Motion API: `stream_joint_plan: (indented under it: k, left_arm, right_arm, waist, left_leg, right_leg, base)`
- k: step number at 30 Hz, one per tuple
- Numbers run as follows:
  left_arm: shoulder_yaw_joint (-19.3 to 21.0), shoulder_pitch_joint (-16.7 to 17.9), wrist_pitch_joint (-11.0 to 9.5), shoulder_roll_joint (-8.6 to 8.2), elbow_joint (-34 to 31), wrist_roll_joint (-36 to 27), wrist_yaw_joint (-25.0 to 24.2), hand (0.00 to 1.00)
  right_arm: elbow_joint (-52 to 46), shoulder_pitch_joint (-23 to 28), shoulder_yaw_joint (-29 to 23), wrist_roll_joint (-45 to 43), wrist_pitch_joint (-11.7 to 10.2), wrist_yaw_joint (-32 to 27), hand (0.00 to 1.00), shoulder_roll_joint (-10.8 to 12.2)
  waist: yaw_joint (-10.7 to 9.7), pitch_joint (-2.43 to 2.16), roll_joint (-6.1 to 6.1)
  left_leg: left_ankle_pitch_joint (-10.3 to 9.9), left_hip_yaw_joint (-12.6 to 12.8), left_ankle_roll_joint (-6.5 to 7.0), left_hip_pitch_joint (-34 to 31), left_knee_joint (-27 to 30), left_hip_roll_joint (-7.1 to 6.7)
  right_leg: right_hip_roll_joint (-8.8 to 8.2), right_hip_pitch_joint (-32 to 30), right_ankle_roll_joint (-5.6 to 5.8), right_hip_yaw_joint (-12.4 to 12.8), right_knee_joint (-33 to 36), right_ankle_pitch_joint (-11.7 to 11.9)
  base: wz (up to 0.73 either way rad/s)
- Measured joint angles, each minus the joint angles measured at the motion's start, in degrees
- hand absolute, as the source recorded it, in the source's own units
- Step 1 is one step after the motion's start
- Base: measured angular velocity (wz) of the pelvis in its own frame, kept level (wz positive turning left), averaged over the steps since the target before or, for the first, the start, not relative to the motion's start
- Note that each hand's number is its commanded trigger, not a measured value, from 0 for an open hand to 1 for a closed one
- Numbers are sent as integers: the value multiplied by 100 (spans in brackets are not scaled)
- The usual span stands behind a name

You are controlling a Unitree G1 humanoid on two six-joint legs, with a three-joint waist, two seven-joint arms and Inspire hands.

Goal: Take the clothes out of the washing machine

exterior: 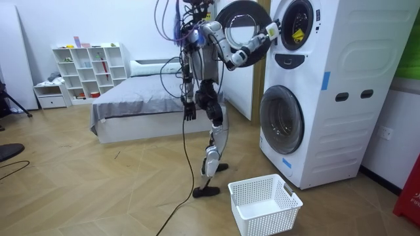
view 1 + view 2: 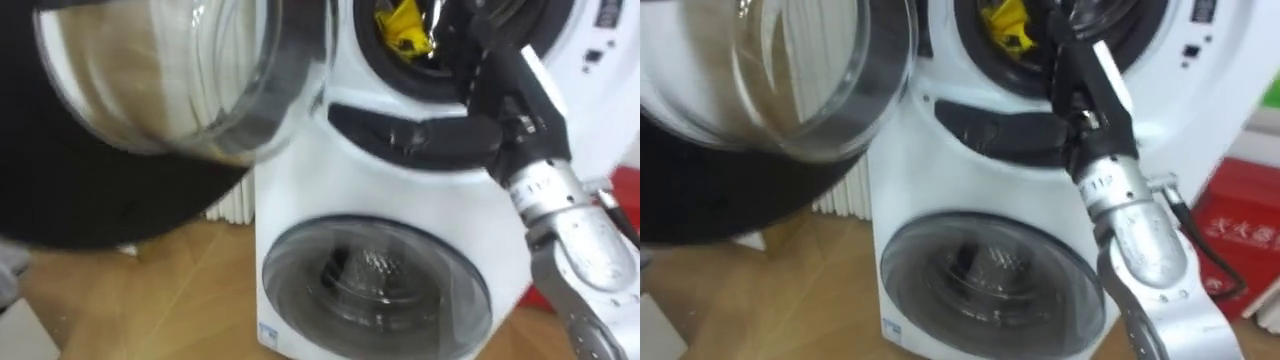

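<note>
two stacked white washing machines (image 1: 315, 85): right hand (image 2: 485, 45) at the mouth of the open upper drum near crumpled yellow cloth (image 2: 403, 28), fingers hidden. room view adds white mesh laundry basket (image 1: 266, 204) on the floor and left hand (image 1: 189, 111) hanging, fingers unreadable.

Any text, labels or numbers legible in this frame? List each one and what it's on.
Nothing reads clearly.
Control panel of the upper washing machine: dark marks, blurred.
Sticker beside the lower door: blurred.
Blue stickers on the machines' side: too small.
Red object: white print, blurred.
</note>
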Motion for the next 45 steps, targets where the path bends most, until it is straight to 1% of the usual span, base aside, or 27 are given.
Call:
stream_joint_plan:
  k: [2, 3, 4, 5, 6, 7, 8, 9, 10, 11, 12, 13, 14, 15, 16, 18, 19, 20, 21, 22, 23, 25, 29, 30, 33, 37, 45]
  left_arm:
    - [6, -176, -9, 27, -11, -5, 2, 0]
    - [5, -238, -8, 24, -14, -26, 6, 0]
    - [0, -306, -18, 19, -18, -120, 9, 0]
    - [-1, -440, -26, 27, -22, -175, 14, 0]
    - [-4, -473, -36, 30, -23, -193, 20, 0]
    - [-25, -541, -72, 44, -21, -193, 23, 0]
    - [-27, -660, -122, 62, 1, -194, 23, 0]
    - [-27, -699, -137, 74, 2, -201, 23, 0]
    - [-28, -748, -142, 104, 3, -203, 23, 0]
    - [-31, -774, -171, 142, -22, -204, 23, 0]
    - [-33, -787, -202, 156, -33, -203, 26, 0]
    - [-63, -841, -243, 182, -33, -204, 34, 0]
    - [-72, -913, -245, 188, -25, -201, 30, 0]
    - [-73, -932, -244, 188, -20, -200, 26, 0]
    - [-73, -970, -254, 190, -18, -201, 25, 0]
    - [-129, -953, -243, 186, -11, -202, 26, 0]
    - [-122, -920, -238, 180, -56, -201, 34, 0]
    - [-107, -850, -237, 180, -77, -199, 43, 0]
    - [-76, -805, -235, 181, -77, -196, 49, 0]
    - [28, -743, -222, 149, -119, -165, 108, 0]
    - [43, -620, -221, 118, -164, -146, 142, 0]
    - [140, -489, -191, 110, -163, -91, 141, 0]
    - [160, -319, -48, 103, -150, -89, 137, 0]
    - [159, -313, -20, 104, -155, -88, 137, 0]
    - [163, -300, 14, 113, -163, -85, 149, 0]
    - [156, -300, 134, 37, -178, -86, 149, 0]
    - [159, -269, 184, 26, -233, -84, 251, 0]
  right_arm:
    - [-57, -2, -7, -149, 0, -182, 0, -26]
    - [-59, -2, -11, -189, 0, -211, 0, -27]
    - [-58, -2, -28, -186, 0, -260, 0, -27]
    - [-58, -2, -51, -187, -2, -297, 0, -37]
    - [-58, -2, -63, -197, -3, -321, 0, -47]
    - [-58, -2, -78, -242, -11, -371, 0, -89]
    - [-47, -2, -80, -242, -18, -411, 0, -162]
    - [-25, -2, -83, -241, -36, -432, 0, -179]
    - [59, -1, -82, -240, -75, -473, 0, -180]
    - [89, 1, -82, -272, -75, -511, 0, -184]
    - [88, 9, -82, -294, -76, -517, 0, -184]
    - [88, 31, -82, -309, -77, -509, 0, -185]
    - [88, 30, -82, -354, -71, -495, 0, -188]
    - [88, 29, -83, -372, -58, -481, 0, -191]
    - [88, 27, -89, -396, -56, -461, 0, -191]
    - [87, 27, -89, -393, -52, -458, 0, -192]
    - [59, 24, -97, -374, -49, -462, 0, -197]
    - [18, 21, -135, -275, -49, -466, 0, -210]
    - [2, 21, -171, -228, -49, -464, 0, -219]
    - [-4, 25, -248, -207, -49, -463, 0, -268]
    - [-26, 12, -314, -166, -46, -473, 0, -355]
    - [-84, -49, -439, -66, -46, -495, 0, -456]
    - [-94, -290, -511, 27, -59, -731, 0, -642]
    - [-93, -324, -509, 20, -59, -777, 0, -649]
    - [-87, -330, -507, -2, -52, -809, 0, -649]
    - [43, -333, -567, -6, -50, -818, 0, -660]
    - [480, -360, -660, 3, -44, -791, 0, -662]
  waist:
    - [-134, 3, 25]
    - [-157, 20, 55]
    - [-203, 32, 126]
    - [-285, 23, 173]
    - [-307, 11, 194]
    - [-349, 17, 226]
    - [-345, 32, 244]
    - [-333, 37, 251]
    - [-306, 47, 275]
    - [-304, 55, 297]
    - [-312, 64, 316]
    - [-312, 56, 338]
    - [-295, 61, 371]
    - [-290, 65, 394]
    - [-291, 63, 399]
    - [-322, 47, 374]
    - [-363, 26, 348]
    - [-447, 1, 313]
    - [-469, -12, 295]
    - [-458, -34, 292]
    - [-416, -80, 318]
    - [-378, -76, 325]
    - [-401, -34, 345]
    - [-392, -4, 328]
    - [-413, 35, 246]
    - [-456, 15, 183]
    - [-446, 3, 162]
  left_leg:
    - [-169, 30, 111, 30, 98, -140]
    - [-213, 53, 134, 55, 113, -163]
    - [-295, 95, 186, 115, 136, -205]
    - [-364, 118, 249, 186, 133, -276]
    - [-398, 127, 276, 215, 135, -311]
    - [-462, 169, 333, 291, 126, -369]
    - [-535, 248, 394, 380, 129, -411]
    - [-575, 293, 417, 434, 127, -419]
    - [-645, 356, 460, 554, 100, -421]
    - [-718, 364, 486, 629, 79, -409]
    - [-739, 354, 499, 654, 66, -395]
    - [-749, 333, 514, 710, -27, -359]
    - [-748, 345, 516, 755, -107, -281]
    - [-748, 349, 516, 779, -115, -239]
    - [-747, 345, 515, 863, -189, -191]
    - [-744, 318, 518, 1086, -349, -195]
    - [-748, 241, 510, 1194, -418, -211]
    - [-763, 109, 486, 1293, -499, -230]
    - [-775, 74, 465, 1349, -539, -233]
    - [-810, 19, 412, 1465, -623, -207]
    - [-838, 10, 359, 1568, -722, -114]
    - [-860, -1, 285, 1695, -822, 1]
    - [-873, -16, 178, 1917, -986, 141]
    - [-866, -14, 157, 1957, -1042, 167]
    - [-867, -35, 119, 1952, -1082, 201]
    - [-876, -140, 105, 1892, -1084, 219]
    - [-876, -226, 106, 1854, -1085, 215]
  right_leg:
    - [-157, 67, 141, -19, 125, -75]
    - [-202, 57, 179, -3, 244, -96]
    - [-272, 14, 220, 53, 534, -120]
    - [-370, -45, 278, 57, 806, -153]
    - [-414, -93, 294, 69, 948, -162]
    - [-516, -196, 311, 91, 1300, -162]
    - [-601, -304, 349, 145, 1586, -140]
    - [-611, -324, 397, 180, 1683, -113]
    - [-624, -324, 510, 199, 1798, -24]
    - [-616, -422, 533, 223, 1945, 95]
    - [-610, -486, 531, 237, 2042, 149]
    - [-578, -643, 530, 282, 2095, 114]
    - [-453, -849, 494, 338, 1954, -36]
    - [-380, -949, 463, 345, 1839, -80]
    - [-275, -1147, 440, 347, 1560, -92]
    - [-199, -1335, 339, 371, 1059, 6]
    - [-160, -1383, 298, 391, 726, 222]
    - [-83, -1425, 270, 414, 549, 548]
    - [-62, -1415, 233, 435, 475, 769]
    - [44, -1361, 204, 475, 376, 1111]
    - [152, -1199, 153, 459, 166, 1176]
    - [265, -983, 81, 374, -117, 1243]
    - [448, -767, 15, 359, -331, 1254]
    - [481, -757, 7, 360, -332, 1250]
    - [515, -761, -25, 351, -356, 1230]
    - [523, -747, -28, 246, -430, 1231]
    - [500, -704, -28, 85, -523, 1231]
  base:
    - [9]
    - [3]
    - [0]
    - [0]
    - [0]
    - [-11]
    - [-17]
    - [-32]
    - [-33]
    - [-30]
    - [-21]
    - [-22]
    - [-19]
    - [-9]
    - [5]
    - [18]
    - [46]
    - [53]
    - [40]
    - [12]
    - [0]
    - [-6]
    - [0]
    - [0]
    - [2]
    - [13]
    - [8]
